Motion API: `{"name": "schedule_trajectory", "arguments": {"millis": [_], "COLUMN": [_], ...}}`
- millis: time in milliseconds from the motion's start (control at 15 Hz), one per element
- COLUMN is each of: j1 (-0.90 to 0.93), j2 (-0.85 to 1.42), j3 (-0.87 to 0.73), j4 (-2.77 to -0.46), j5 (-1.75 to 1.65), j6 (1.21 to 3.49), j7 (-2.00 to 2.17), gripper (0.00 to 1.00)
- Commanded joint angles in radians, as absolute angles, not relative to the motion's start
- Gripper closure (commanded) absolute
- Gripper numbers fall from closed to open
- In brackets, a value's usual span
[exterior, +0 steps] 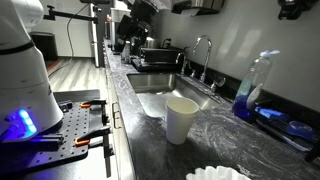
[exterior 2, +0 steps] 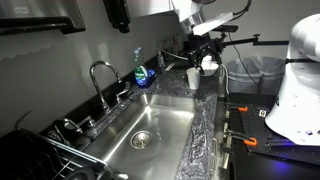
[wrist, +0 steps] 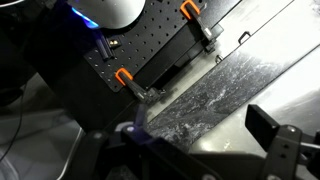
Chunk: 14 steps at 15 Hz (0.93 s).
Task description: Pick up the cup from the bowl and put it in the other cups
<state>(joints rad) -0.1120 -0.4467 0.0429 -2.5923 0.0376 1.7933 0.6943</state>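
A steel sink (exterior 2: 150, 120) is sunk into the dark marbled table (exterior: 225, 130), with a curved chrome faucet (exterior 2: 100, 76) standing behind it. Near the faucet stands a clear bottle of blue liquid (exterior: 252, 88). Beside the table lies a black perforated board (wrist: 150, 45) carrying orange-handled clamps (wrist: 122, 76).

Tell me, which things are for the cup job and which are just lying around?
For the job:
white cup
fingers

Just lying about:
blue bottle
sink
tap
orange clamps
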Motion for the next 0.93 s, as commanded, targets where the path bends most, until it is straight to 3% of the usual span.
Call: {"name": "schedule_trajectory", "arguments": {"millis": [0,867], "j1": [-0.171,-0.227], "j2": [-0.561,-0.596], "j3": [0.043,0.016], "j4": [-2.673,-2.707], "j5": [0.007,-0.025], "j6": [1.818,1.812], "j7": [0.815,0.84], "gripper": [0.0,0.0]}}
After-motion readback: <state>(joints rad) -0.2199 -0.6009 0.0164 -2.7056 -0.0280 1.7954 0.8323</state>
